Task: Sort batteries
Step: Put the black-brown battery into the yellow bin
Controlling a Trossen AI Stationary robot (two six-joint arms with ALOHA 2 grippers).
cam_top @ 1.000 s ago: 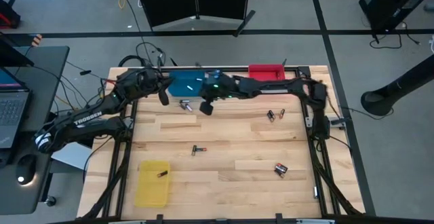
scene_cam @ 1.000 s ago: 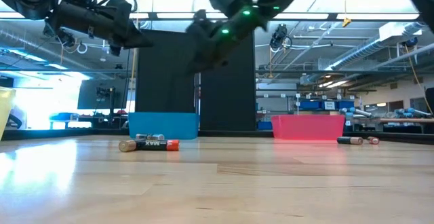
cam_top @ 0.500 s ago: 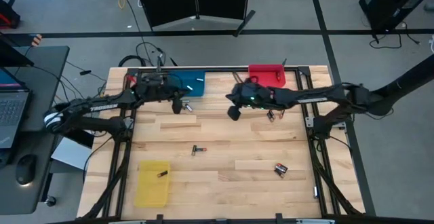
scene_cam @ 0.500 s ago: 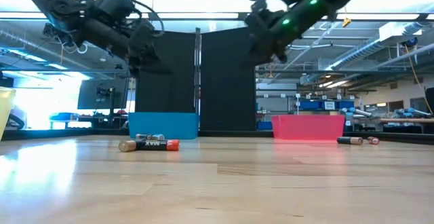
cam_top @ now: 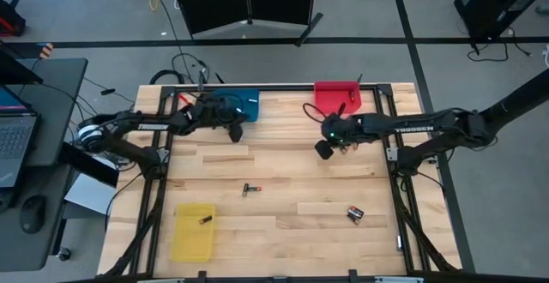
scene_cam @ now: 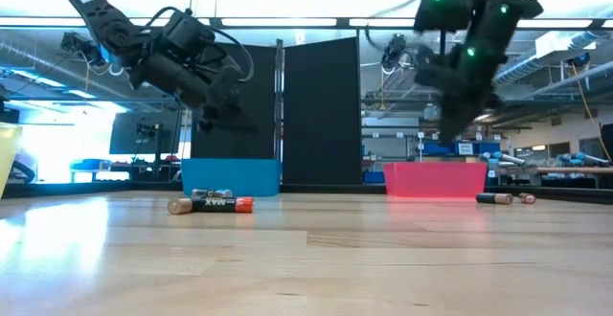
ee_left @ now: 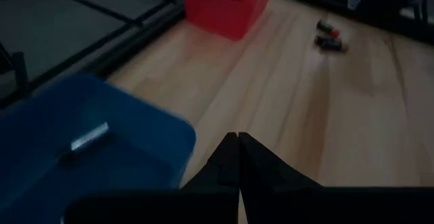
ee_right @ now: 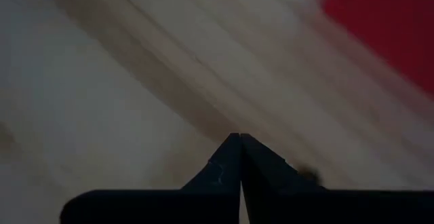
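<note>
Small batteries lie scattered on the wooden table: a pair (cam_top: pixel 346 145) near the red bin (cam_top: pixel 336 93), one (cam_top: pixel 249 189) mid-table, a pair (cam_top: pixel 355 213) at the near right, and a few (scene_cam: pixel 211 204) in front of the blue bin (cam_top: pixel 243 103). A silver battery (ee_left: pixel 88 137) lies in the blue bin, and another battery (cam_top: pixel 205 220) in the yellow bin (cam_top: pixel 193 230). My left gripper (cam_top: pixel 234 134) hovers shut and empty by the blue bin's near edge. My right gripper (cam_top: pixel 324 149) hangs shut and empty just left of the pair by the red bin.
A black frame rail (cam_top: pixel 283 87) runs along the table's far edge behind the blue and red bins. Bare wood (cam_top: pixel 292 176) lies between the two grippers and toward the near edge. A desk with a laptop (cam_top: pixel 17 141) stands off the table's left side.
My right gripper has swung from in front of the blue bin toward the table's right edge and tipped downward, ending beside the batteries near the red bin. My left gripper has moved toward the table's right and down, along the blue bin's near edge. The batteries have not moved.
</note>
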